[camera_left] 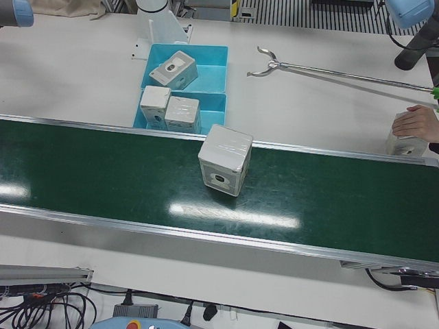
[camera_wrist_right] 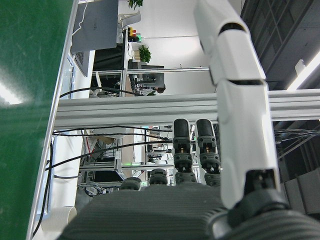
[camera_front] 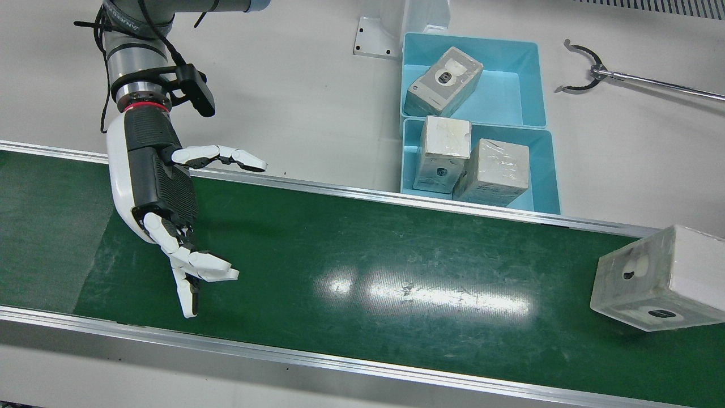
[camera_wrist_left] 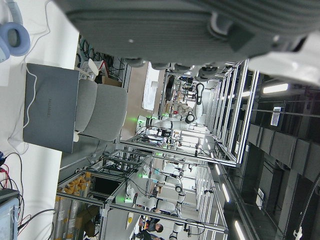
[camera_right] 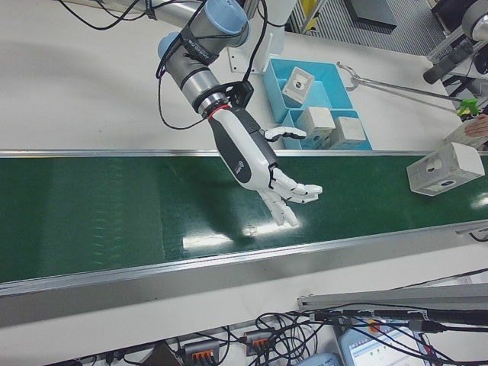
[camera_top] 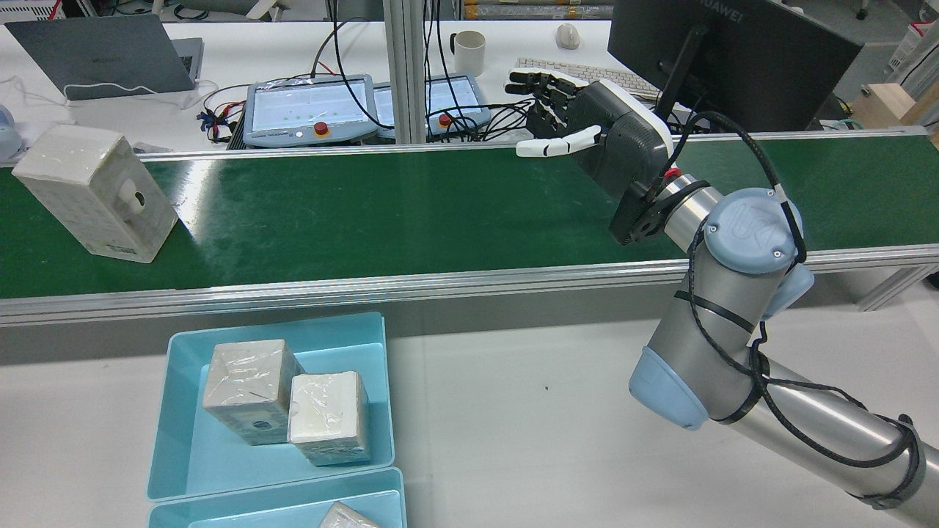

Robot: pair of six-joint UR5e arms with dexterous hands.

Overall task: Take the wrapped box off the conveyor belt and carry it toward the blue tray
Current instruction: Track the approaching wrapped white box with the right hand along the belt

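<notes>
Right hand (camera_front: pixel 170 226): spread wide and empty, hovering over the conveyor belt (camera_front: pixel 362 266); seen in the front, rear and right-front views, missing from the left-front view.
Wrapped box (camera_front: pixel 660 280): on the belt, well apart from the right hand.
Blue tray (camera_front: pixel 541 170): just beside the belt's far rail, two wrapped boxes inside.
Person's hand (camera_left: pixel 420 123): only the left-front view shows it clearly, resting on another box.
Left hand (camera_wrist_left: pixel 200 30): seen only in its own camera, as a dark palm edge; it is open.
</notes>
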